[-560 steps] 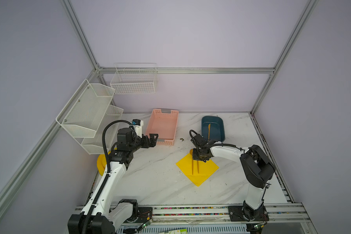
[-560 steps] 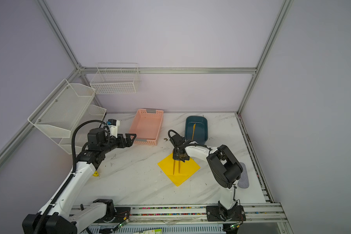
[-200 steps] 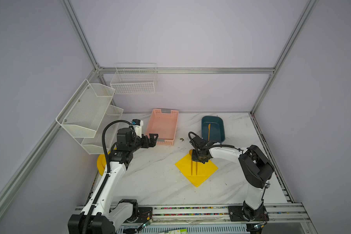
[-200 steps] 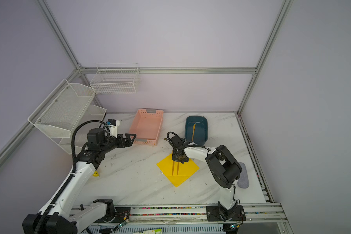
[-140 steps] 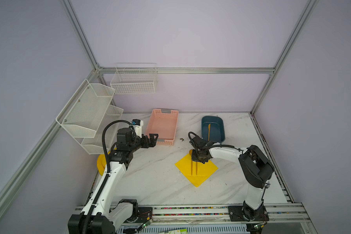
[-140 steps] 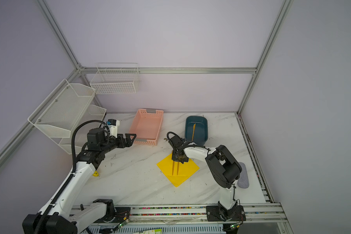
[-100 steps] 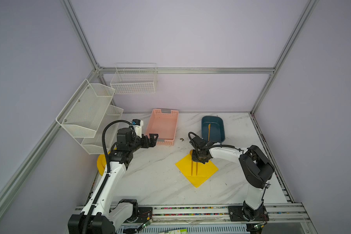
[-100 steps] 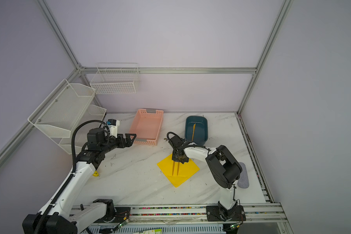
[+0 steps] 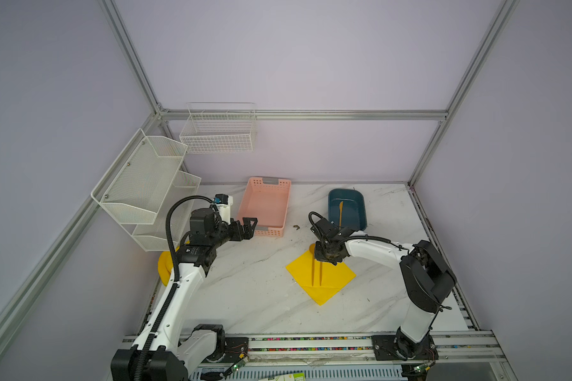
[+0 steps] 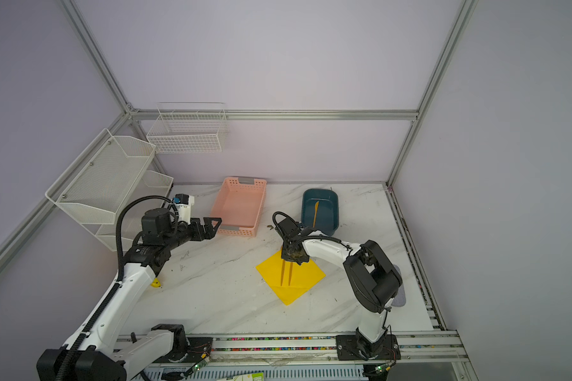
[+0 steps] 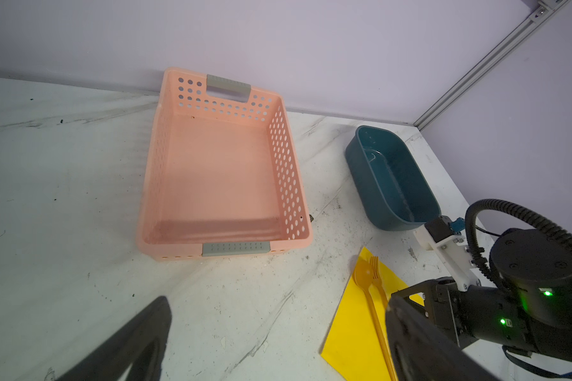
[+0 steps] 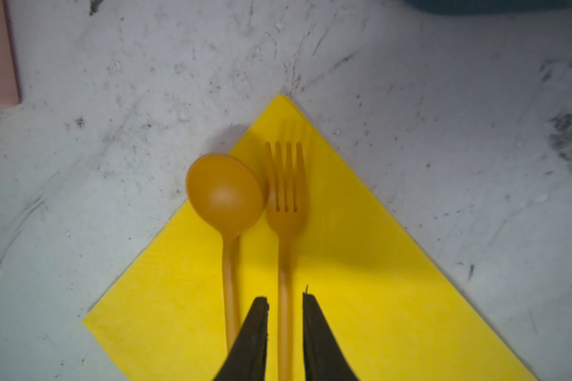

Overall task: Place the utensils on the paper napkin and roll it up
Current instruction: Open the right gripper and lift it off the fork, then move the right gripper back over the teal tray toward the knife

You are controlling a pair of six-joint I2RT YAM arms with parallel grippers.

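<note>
The yellow napkin [image 9: 331, 280] lies flat on the counter [image 9: 251, 297], turned like a diamond with one corner at 12 o'clock, a little toward 4 o'clock from the counter's middle. On it the spoon [image 12: 225, 194] and fork [image 12: 286, 204] lie side by side, heads toward 12 o'clock, with the spoon on the fork's 9 o'clock side. The spoon's bowl sits up against the fork's head and partly overhangs the napkin's edge.

The right gripper [image 12: 285, 298] is low over the napkin's 12 o'clock corner. Its jaws are narrowly parted astride the fork's handle, with a slim gap on each side.

The knife [image 9: 340, 211] lies lengthwise in the blue tub [image 9: 362, 214] at 1 o'clock.

The left gripper [image 9: 250, 227] hangs spread wide and holds nothing, just by the near end of the pink basket [image 9: 266, 204] at 11 o'clock.
</note>
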